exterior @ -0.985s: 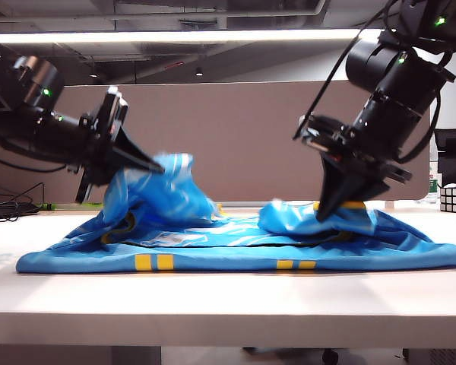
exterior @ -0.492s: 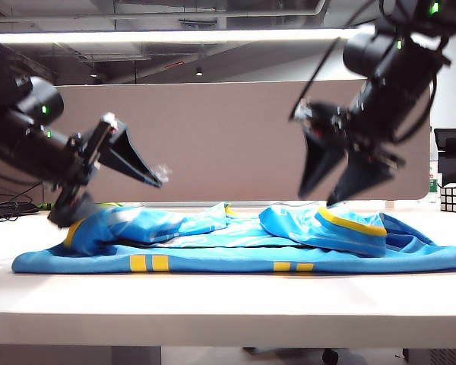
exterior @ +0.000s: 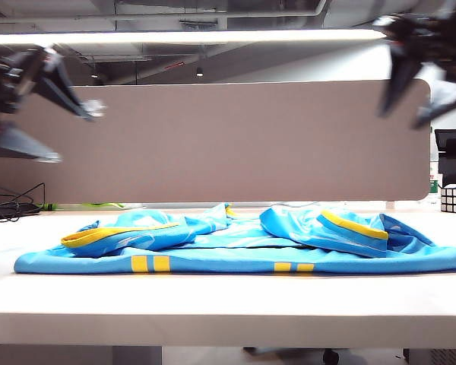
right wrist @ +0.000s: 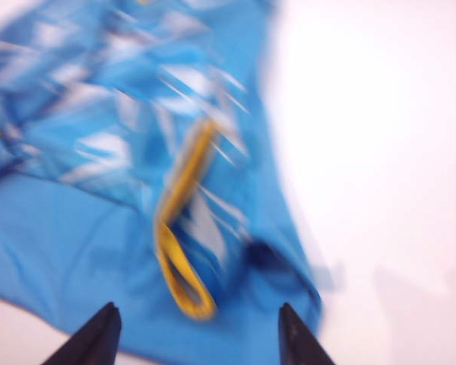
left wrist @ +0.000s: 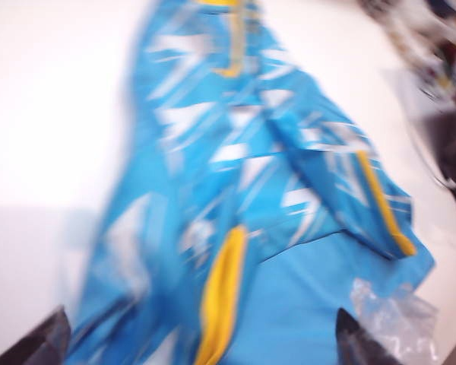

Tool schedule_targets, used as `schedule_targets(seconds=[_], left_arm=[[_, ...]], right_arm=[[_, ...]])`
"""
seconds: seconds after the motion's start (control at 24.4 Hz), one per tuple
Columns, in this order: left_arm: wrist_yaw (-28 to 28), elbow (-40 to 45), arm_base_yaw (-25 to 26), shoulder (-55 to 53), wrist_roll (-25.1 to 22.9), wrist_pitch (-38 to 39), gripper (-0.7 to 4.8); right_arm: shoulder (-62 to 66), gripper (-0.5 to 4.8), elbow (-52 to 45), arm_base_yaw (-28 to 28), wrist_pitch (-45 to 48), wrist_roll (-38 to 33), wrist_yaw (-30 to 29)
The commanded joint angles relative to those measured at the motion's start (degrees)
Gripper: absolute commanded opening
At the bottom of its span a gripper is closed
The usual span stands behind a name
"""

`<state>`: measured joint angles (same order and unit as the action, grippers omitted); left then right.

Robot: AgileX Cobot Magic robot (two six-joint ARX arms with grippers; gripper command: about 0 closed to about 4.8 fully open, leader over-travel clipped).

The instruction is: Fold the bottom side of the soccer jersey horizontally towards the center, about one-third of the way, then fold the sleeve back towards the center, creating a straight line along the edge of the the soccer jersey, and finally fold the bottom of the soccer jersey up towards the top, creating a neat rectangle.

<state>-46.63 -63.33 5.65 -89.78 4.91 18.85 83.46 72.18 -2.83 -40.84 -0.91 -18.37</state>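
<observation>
White table (exterior: 228,300) carries the soccer jersey (exterior: 243,247), sleeves folded inward. Left gripper (exterior: 49,114) and right gripper (exterior: 418,87) hang high above, both spread wide and empty.

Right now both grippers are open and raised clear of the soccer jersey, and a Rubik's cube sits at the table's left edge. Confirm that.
One detail is off: the Rubik's cube sits at the right edge of the table, as the exterior view shows. The rest holds: the left gripper and the right gripper are open, raised clear of the soccer jersey.
</observation>
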Motion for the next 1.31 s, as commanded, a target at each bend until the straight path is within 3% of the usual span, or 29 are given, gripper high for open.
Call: schedule_targets(seconds=[0.04, 0.16, 0.37, 0.49, 0.74, 1.31], left_arm=[[0.6, 1.1, 3.3, 1.2, -0.4, 7.5, 4.61], [2.7, 5.8, 5.2, 1.1, -0.2, 7.5, 4.61], [5.7, 16.4, 4.8, 1.0, 0.3, 1.6, 4.61], [5.7, 18.2, 4.8, 0.4, 0.3, 0.3, 4.61], [5.3, 18.2, 3.6, -1.6, 1.3, 0.1, 4.61], [9.3, 18.2, -5.3, -5.3, 1.0, 2.0, 4.44]], right_arm=[[-2.6, 2.84, -4.0, 5.1, -0.7, -2.9, -7.6], [-3.3, 2.84, -11.4, 10.4, 2.1, -5.1, -13.0], [-2.9, 2.84, -25.7, 12.3, 12.7, -8.8, -16.5], [-2.7, 2.84, -31.3, 12.3, 19.0, -11.4, -16.3], [0.4, 2.84, -33.8, 12.2, 22.7, -12.8, -16.5], [6.0, 2.84, -33.8, 6.3, 28.8, -15.9, -16.3]])
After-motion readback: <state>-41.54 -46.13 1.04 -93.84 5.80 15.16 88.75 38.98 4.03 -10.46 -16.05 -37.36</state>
